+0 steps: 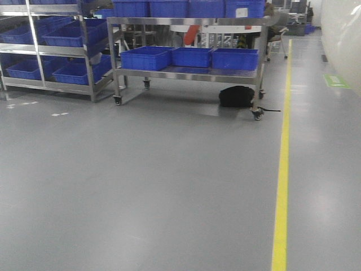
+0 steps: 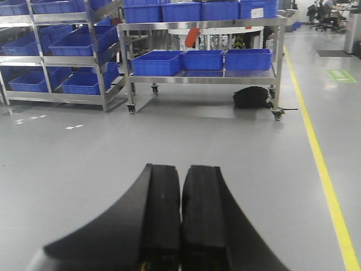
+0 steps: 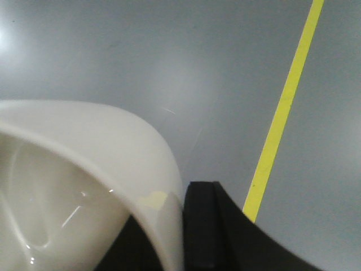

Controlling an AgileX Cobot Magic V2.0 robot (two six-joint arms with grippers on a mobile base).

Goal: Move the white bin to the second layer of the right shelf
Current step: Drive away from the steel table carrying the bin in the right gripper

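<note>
Cream-white plastic, the white bin [image 3: 84, 158] fills my right wrist view from 9 to 6 o'clock, its wall pinched between the jaws of my right gripper [image 3: 169, 237]. My left gripper [image 2: 181, 220] has its jaws pressed together, with blue crates [image 2: 203, 59] at 12 o'clock.

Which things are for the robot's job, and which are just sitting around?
For the job:
cream-white glossy plastic bin, gripped at its rim by the right gripper; left gripper, shut and empty. Its shelf: cannot pick out here.

Just lying about:
blue rectangular plastic crates, shiny steel wheeled trolley, black bag under it, yellow floor line.
</note>
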